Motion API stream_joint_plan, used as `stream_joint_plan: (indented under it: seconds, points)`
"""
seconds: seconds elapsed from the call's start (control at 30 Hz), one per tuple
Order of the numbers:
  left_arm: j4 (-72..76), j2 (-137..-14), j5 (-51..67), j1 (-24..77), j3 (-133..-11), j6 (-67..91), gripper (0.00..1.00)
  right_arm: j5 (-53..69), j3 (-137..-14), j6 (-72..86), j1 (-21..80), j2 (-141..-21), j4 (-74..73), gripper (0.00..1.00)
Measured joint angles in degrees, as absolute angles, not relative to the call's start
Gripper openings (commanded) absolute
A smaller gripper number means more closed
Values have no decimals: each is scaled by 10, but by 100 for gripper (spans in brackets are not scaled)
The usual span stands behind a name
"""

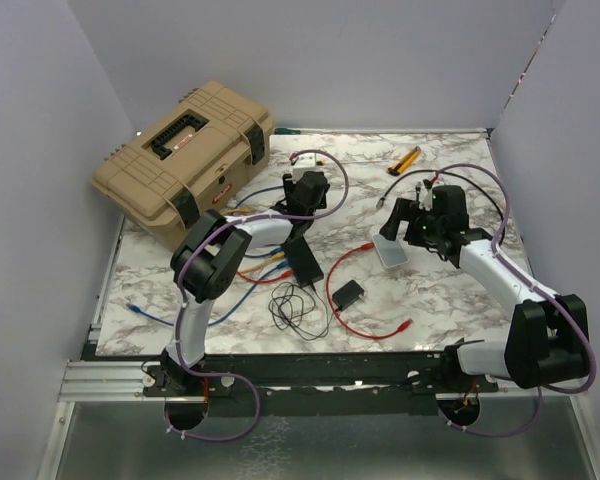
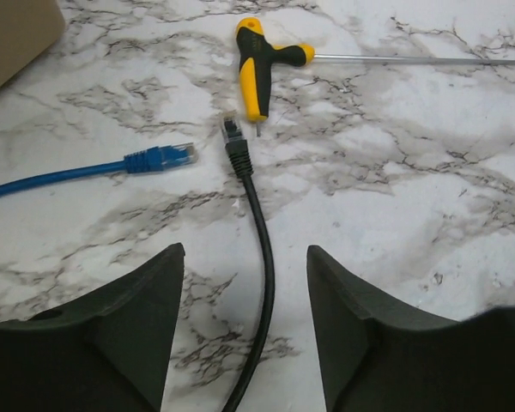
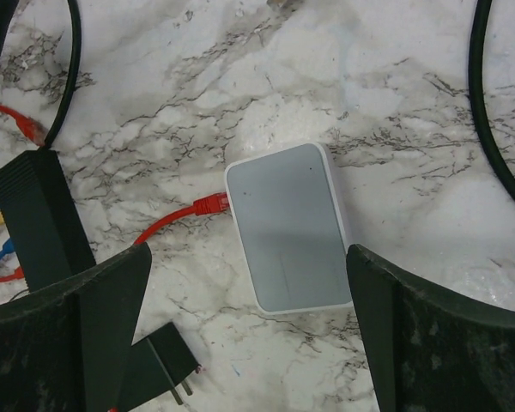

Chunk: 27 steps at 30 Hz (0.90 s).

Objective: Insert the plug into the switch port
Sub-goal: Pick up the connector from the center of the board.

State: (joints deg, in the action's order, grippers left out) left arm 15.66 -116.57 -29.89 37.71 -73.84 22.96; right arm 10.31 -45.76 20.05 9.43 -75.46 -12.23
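The switch, a flat white-grey box (image 3: 287,227), lies on the marble table and also shows in the top view (image 1: 390,252). A red plug (image 3: 210,203) touches its left edge; I cannot tell if it is seated in a port. My right gripper (image 3: 249,251) hovers open over the box, which lies between the fingers. My left gripper (image 2: 245,257) is open above a black cable that runs between its fingers. The cable's black plug (image 2: 232,133) lies free on the table ahead. In the top view the left gripper (image 1: 305,188) is at mid-back and the right gripper (image 1: 405,222) is beside the switch.
A blue plug (image 2: 167,157) and a yellow-black T-handle tool (image 2: 256,69) lie near the black plug. A small black adapter block (image 3: 159,369) and a black power brick (image 3: 34,215) lie left of the switch. A tan toolbox (image 1: 180,150) stands at the back left. Loose cables cross the table's middle.
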Motion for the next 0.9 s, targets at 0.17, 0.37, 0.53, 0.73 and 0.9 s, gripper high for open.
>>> stream_joint_plan:
  seconds: [0.17, 0.37, 0.53, 0.73, 0.9]
  points:
    - [171, -1244, -311, 377, -810, 238, 51, 122, -438, 201, 94, -750, -110, 98]
    - [166, -1312, -328, 374, -865, 239, 50, 140, -428, 201, 94, -744, -98, 98]
    - [153, -1351, -331, 367, -920, 241, 43, 145, -427, 201, 94, -737, -90, 98]
    - [134, -1378, -320, 355, -967, 257, 5, 147, -427, 201, 94, -737, -88, 98]
    - [143, -1377, -261, 345, -967, 270, 0, 147, -427, 201, 94, -737, -86, 98]
